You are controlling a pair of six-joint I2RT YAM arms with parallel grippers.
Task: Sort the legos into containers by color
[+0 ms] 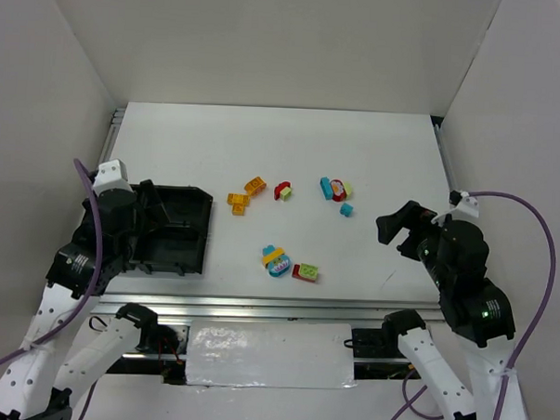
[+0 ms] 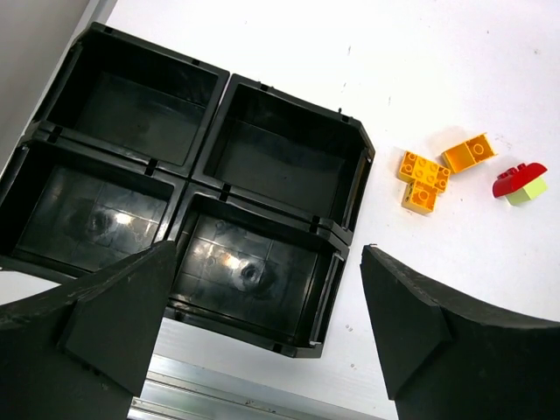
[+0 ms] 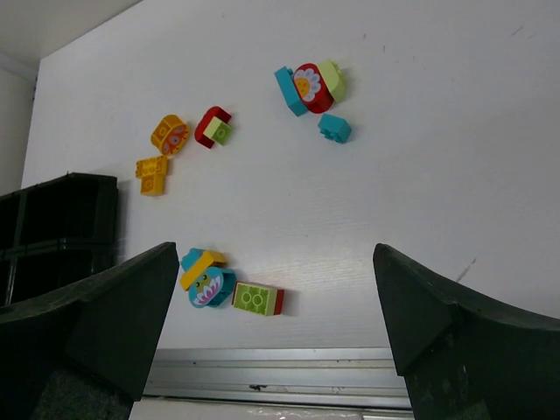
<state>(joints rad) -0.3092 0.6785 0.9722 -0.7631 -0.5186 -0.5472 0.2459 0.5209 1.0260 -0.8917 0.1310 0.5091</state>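
likely light, stiff and slick, the legos [image 3: 256,298] want pinching across flat sides; left tool [image 2: 267,254] and right tool [image 3: 276,249] gape empty.

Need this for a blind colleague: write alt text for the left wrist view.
A black tray of four square compartments, no bricks visible inside, sits on a white table under the open left gripper. Orange bricks and a red-and-lime brick lie loose beside it.
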